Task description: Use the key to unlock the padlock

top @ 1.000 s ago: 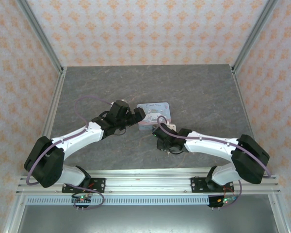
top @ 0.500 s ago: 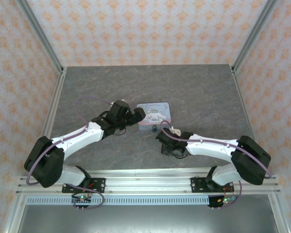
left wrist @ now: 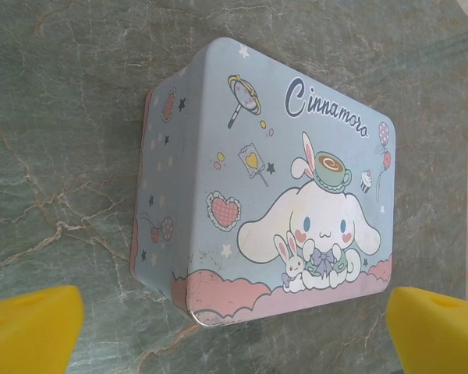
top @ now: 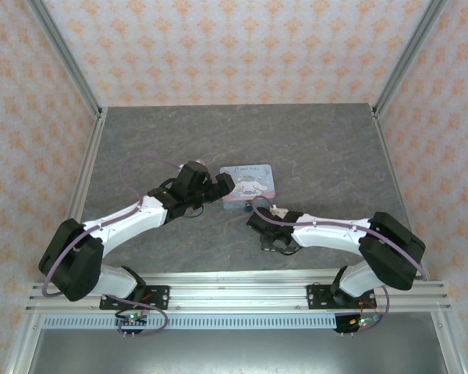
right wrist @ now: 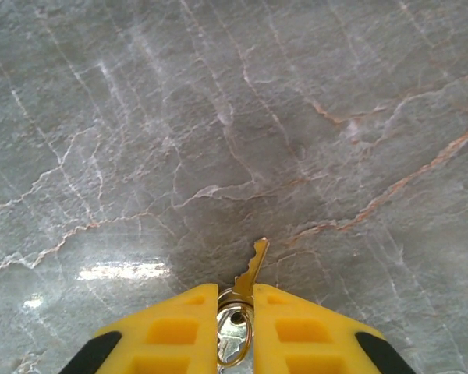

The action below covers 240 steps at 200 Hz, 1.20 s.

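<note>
Key [right wrist: 253,263] is clamped by right end effector [right wrist: 235,298], blade protruding forward, probably for feeding into a keyhole. Left end effector [left wrist: 234,327] is held wide apart facing 1 tin [left wrist: 296,187], likely to brace it. Padlock [top: 248,208] sits at the tin's near edge on the desk [right wrist: 218,117].

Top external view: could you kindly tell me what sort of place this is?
Likely a robot test cell: a stone-look table fenced by aluminium posts and patterned panels.
</note>
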Available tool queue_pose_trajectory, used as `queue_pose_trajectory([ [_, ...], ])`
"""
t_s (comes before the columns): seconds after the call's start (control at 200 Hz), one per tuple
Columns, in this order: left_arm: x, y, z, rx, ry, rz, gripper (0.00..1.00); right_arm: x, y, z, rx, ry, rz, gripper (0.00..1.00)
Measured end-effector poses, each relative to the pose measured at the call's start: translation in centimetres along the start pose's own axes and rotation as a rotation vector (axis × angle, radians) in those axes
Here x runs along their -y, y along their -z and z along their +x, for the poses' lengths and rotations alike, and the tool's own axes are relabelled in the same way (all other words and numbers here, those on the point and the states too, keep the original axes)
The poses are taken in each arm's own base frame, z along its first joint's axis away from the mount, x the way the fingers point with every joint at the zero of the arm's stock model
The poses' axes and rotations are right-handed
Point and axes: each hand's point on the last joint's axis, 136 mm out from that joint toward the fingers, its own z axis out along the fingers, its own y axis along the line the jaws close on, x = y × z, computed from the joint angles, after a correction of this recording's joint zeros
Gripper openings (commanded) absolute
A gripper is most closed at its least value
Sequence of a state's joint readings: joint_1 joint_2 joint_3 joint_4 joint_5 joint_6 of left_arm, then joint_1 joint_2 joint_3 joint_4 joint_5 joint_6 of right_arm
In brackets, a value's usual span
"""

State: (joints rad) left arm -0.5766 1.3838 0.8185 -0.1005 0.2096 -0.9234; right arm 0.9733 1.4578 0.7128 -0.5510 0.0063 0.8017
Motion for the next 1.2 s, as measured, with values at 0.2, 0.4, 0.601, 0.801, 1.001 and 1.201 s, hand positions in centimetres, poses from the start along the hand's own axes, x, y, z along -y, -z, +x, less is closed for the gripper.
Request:
queue_pose_trajectory([
  [0.2,0.0,0.0,0.0,0.000,0.003,0.000,1.00,-0.3,0.3,-0.3,0.017,0.003,-0.017,0.00],
  [0.4,0.0,0.0,0.0,0.000,0.003,0.000,1.00,-1.3,1.1,-0.6,0.024,-0.007,-0.077,0.00],
  [0.601,0.0,0.0,0.0,0.000,0.004,0.000,1.00,-2.2,3.0,-1.9,0.062,-0.036,-0.172,0.00],
  [0.801,0.7,0.1,0.5,-0.036,0.034,0.030,1.00,-3.6,4.5,-2.9,0.081,-0.040,-0.268,0.00],
  [1.001,2.2,0.2,1.9,-0.106,0.101,0.093,0.95,-4.7,5.7,-5.3,0.101,-0.106,-0.377,0.00],
  [1.201,5.7,0.6,3.1,-0.150,0.222,0.216,0.84,-5.9,7.1,-8.0,0.127,-0.202,-0.490,0.00],
])
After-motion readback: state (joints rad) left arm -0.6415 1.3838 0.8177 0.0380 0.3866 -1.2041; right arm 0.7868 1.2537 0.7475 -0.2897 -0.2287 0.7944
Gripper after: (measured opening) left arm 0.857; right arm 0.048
